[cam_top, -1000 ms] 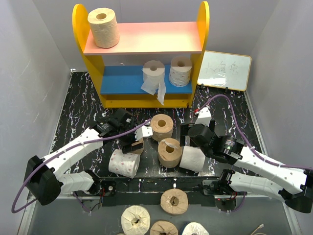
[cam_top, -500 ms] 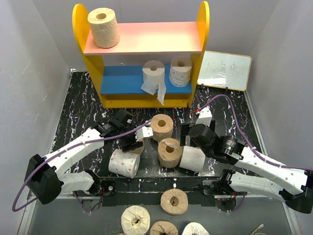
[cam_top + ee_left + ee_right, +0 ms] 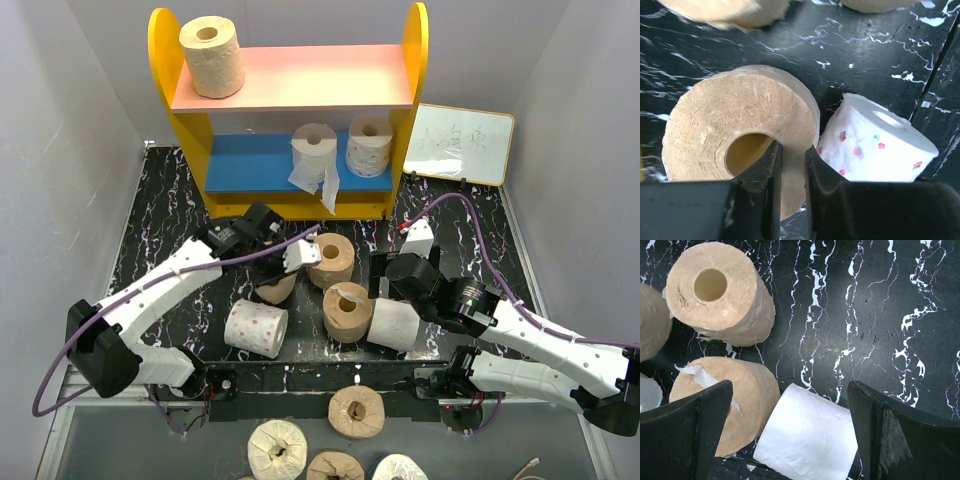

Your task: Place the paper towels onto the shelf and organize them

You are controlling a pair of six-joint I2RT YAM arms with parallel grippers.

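My left gripper (image 3: 792, 165) is shut on the wall of a tan paper towel roll (image 3: 740, 135), one finger in its hollow centre and the other outside. From above, the left gripper (image 3: 287, 268) and the held tan roll (image 3: 275, 290) are left of centre. A pink-dotted white roll (image 3: 875, 145) lies beside it. My right gripper (image 3: 790, 386) stands open over a plain white roll (image 3: 810, 440) that leans on a tan roll (image 3: 735, 405). Another tan roll (image 3: 332, 260) stands behind. The shelf (image 3: 165, 60) holds one roll (image 3: 211, 56) on top and two rolls (image 3: 314, 150) below.
A small white writing board (image 3: 460, 143) leans at the back right beside the shelf. Several more rolls (image 3: 356, 410) lie in front of the arm bases, below the table's near edge. Grey walls close in both sides.
My left gripper has closed on the tan roll's wall, and the arm has shifted a little toward the shelf with it. The right arm has not moved.
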